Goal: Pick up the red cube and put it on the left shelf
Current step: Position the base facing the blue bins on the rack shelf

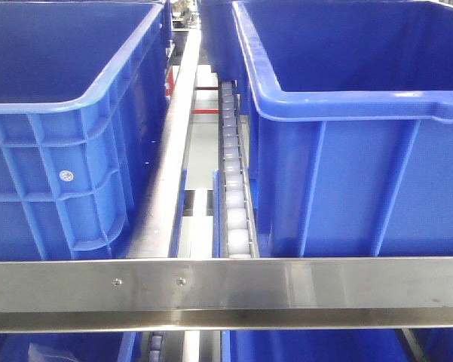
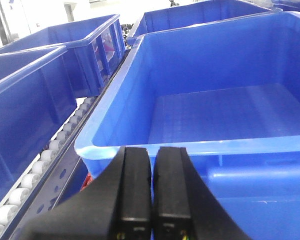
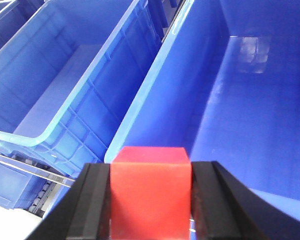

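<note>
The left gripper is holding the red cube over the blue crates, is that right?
Not quite. The right gripper, not the left, holds the red cube over the blue crates; the right wrist view shows it clamped between the fingers. The left gripper is shut and empty.

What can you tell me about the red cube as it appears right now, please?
The cube is plain bright red, smooth and matt, with crisp edges; plastic or foam, hard to tell. It sits square, clamped on its left and right faces by the right arm's black jaws, top face showing. Nothing else is seen touching it. It hangs above the rim of an open blue crate.
</note>
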You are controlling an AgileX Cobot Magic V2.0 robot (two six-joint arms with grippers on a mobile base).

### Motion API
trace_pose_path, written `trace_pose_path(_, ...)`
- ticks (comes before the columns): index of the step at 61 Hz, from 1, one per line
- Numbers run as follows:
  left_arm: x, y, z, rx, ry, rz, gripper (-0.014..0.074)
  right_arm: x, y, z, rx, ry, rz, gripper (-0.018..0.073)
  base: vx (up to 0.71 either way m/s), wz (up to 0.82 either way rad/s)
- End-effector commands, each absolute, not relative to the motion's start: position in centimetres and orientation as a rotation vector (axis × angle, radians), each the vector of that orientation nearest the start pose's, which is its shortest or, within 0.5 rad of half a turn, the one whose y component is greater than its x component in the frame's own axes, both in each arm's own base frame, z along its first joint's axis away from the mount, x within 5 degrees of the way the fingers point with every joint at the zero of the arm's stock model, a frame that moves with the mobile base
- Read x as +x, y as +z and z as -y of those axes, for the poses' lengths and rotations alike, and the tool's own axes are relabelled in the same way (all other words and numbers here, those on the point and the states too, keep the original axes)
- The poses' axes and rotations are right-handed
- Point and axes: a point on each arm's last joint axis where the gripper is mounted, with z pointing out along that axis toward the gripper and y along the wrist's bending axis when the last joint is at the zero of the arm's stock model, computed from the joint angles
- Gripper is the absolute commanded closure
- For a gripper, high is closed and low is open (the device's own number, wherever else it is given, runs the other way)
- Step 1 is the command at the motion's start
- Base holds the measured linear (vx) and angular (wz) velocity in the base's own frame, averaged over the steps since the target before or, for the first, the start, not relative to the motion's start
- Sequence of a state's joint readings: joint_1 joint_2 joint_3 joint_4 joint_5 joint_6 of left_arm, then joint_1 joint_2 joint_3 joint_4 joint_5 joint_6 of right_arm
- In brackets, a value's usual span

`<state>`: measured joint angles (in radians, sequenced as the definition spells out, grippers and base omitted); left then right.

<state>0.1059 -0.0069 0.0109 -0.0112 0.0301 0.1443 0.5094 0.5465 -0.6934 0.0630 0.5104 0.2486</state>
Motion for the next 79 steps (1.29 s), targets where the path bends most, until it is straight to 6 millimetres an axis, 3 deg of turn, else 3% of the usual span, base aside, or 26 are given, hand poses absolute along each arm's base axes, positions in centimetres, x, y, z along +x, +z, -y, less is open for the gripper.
trace_pose_path(1,5.5,20.9,-0.6,0.015,0.194,-1.437,0.0491,9.2,37.6,-5.3,-0.211,0.606,-1.737,0.0501,0.00,0.00)
trace_pose_path(58,5.5,20.9,-0.6,0.015,0.194,-1.437,0.0491,9.4,37.7,-5.4,-0.213,0.598,-1.721,0.0501,0.00,0.00)
trace_pose_path(71,5.5,20.9,-0.6,0.015,0.194,-1.437,0.0491,10.8,37.0,-5.9,-0.261,0.500,-1.765,0.0501,0.00,0.00)
trace_pose_path(79,5.5,20.9,-0.6,0.015,0.194,-1.437,0.0491,13.0,36.0,-6.8,-0.311,0.415,-1.831,0.0501,0.00,0.00)
